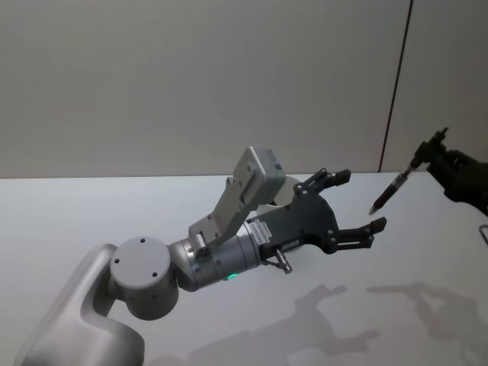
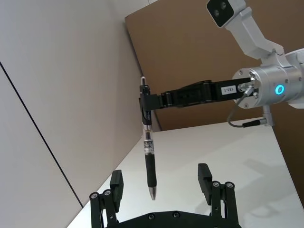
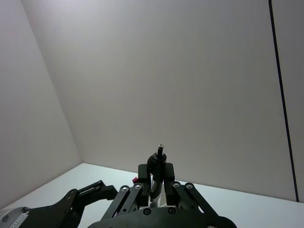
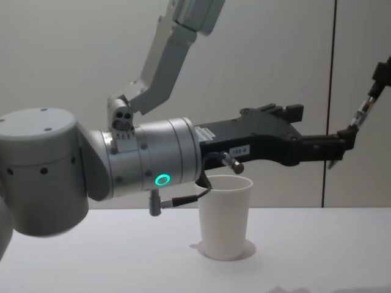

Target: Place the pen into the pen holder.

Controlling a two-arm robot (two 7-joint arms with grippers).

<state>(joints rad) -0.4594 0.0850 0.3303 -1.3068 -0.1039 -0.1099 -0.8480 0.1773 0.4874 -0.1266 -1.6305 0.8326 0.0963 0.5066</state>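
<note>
A: Reading the head view first: right gripper (image 1: 433, 147) is clenched on the pen (image 1: 390, 191) near its top, pen slanting tip-down, in the air. Left gripper (image 1: 358, 200) is released, jaws spread, just beside the pen tip.

B: Handover step, I'd judge. Advice w/ the pen as landmark?

A: Left wrist view: the pen (image 2: 148, 153) hangs tip-down between the spread fingers (image 2: 116, 184), touching neither. The left should close on the lower barrel, well below the right gripper (image 2: 144, 100), before that one lets go.

B: Right wrist view?

A: Right gripper's fingers (image 3: 144, 186) pinch the pen (image 3: 158, 156), clicker end up. Left gripper (image 3: 90, 197) sits to the left of the pen, still apart.

B: And the cup?

A: Chest view: pen holder (image 4: 224, 215) stands upright on the table (image 4: 91, 256), well below the pen (image 4: 365, 110), under the left arm. Left gripper (image 4: 333, 143) is level w/ the pen's lower end. Risk: a skewed grip tilts the pen; keep it vertical for the drop.
</note>
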